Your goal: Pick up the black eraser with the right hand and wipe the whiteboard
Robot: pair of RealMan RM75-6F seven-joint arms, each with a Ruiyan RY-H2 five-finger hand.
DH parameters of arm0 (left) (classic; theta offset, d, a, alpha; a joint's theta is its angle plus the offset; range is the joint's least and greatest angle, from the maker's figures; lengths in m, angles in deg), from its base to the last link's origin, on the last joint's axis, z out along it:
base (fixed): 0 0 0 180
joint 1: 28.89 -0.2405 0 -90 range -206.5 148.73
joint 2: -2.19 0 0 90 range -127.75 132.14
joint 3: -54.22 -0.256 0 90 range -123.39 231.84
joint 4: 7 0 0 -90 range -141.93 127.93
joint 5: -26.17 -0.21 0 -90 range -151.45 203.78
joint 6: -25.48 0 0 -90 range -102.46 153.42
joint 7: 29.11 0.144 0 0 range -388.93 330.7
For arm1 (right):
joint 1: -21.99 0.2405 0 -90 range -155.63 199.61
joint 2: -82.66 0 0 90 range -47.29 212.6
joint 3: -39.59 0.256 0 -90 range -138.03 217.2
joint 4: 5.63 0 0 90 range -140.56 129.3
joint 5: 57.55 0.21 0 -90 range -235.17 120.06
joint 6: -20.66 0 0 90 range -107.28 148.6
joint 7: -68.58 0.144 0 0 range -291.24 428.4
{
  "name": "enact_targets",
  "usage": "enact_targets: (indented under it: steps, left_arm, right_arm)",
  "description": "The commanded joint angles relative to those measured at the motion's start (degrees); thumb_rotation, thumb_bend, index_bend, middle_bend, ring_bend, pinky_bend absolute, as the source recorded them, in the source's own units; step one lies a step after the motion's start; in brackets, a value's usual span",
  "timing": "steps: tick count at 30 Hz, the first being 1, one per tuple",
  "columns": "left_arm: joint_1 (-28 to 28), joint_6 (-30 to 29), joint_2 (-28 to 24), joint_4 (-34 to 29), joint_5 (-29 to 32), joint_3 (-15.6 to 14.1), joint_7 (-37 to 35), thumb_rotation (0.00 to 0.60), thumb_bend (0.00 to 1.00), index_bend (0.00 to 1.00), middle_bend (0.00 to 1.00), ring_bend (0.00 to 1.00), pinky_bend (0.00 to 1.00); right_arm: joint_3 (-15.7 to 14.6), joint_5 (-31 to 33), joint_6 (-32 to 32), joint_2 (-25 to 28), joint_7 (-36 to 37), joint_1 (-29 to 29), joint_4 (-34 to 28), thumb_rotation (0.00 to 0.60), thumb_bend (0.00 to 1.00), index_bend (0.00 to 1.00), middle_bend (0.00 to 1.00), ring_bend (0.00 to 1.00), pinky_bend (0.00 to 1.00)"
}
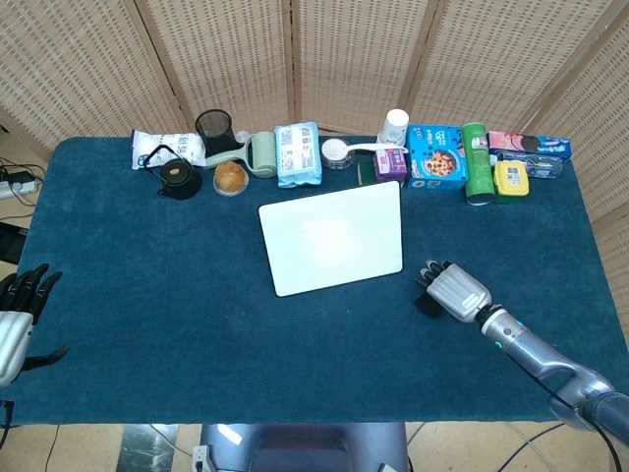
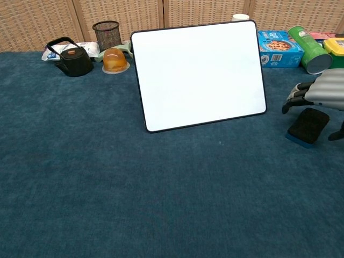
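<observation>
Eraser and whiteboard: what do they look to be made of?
Eraser: a black, matte, fuzzy top, probably felt, on a thin blue base that could be foam or plastic. Whiteboard: a smooth white panel with a soft glare patch in the head view, likely coated board or plastic, in a thin dark frame whose material I cannot tell.

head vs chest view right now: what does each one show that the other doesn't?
Head view only: the left hand at the table's near left edge, holding nothing, fingers apart, plus the row's middle items such as the white-capped bottle and the purple box.
Chest view only: the right hand's fingers and thumb open on either side of the black eraser, so no grip yet; the whiteboard stands tilted.
Both: right hand, eraser, whiteboard, black kettle, blue snack box, green can.
</observation>
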Motion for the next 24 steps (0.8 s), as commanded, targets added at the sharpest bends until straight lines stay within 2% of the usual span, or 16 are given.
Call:
enact_targets:
  steps: [1, 10, 13, 18, 24]
  left_arm:
    - [0.0, 0.0, 0.0, 0.0, 0.0, 0.0, -0.1, 0.600, 0.11, 0.00, 0.00, 0.00, 0.00]
    - [0.0, 0.1, 0.0, -0.1, 0.2, 0.0, 0.1, 0.600, 0.11, 0.00, 0.00, 0.00, 0.00]
    - [0.0, 0.0, 0.0, -0.1, 0.3, 0.1, 0.2, 0.600, 0.11, 0.00, 0.00, 0.00, 0.00]
    - [0.1, 0.2, 0.1, -0.2, 0.5, 0.1, 0.4, 0.600, 0.11, 0.00, 0.00, 0.00, 0.00]
    - [0.0, 0.1, 0.0, -0.2, 0.3, 0.0, 0.2, 0.600, 0.11, 0.00, 0.00, 0.00, 0.00]
  right_arm:
    - [-0.2, 0.2, 0.1, -0.4, -0.1, 0.2, 0.3, 0.600, 0.13, 0.26, 0.29, 0.22, 0.43]
    - [-1.2, 0.5, 0.5, -2.4, 0.9, 0.5, 2.6, 0.600, 0.19, 0.38, 0.35, 0.25, 0.44]
    - [-1.7, 0.3, 1.0, -3.2, 0.9, 0.6, 3.6, 0.600, 0.20, 0.42, 0.38, 0.27, 0.48]
    - [-1.5, 0.0, 5.2, -4.7, 2.1, -0.1, 5.4, 0.600, 0.22, 0.52, 0.47, 0.36, 0.55]
    - [-0.9, 0.0, 11.3, -5.8, 4.8, -1.4, 6.9, 0.600, 0.25, 0.56, 0.57, 0.46, 0.63]
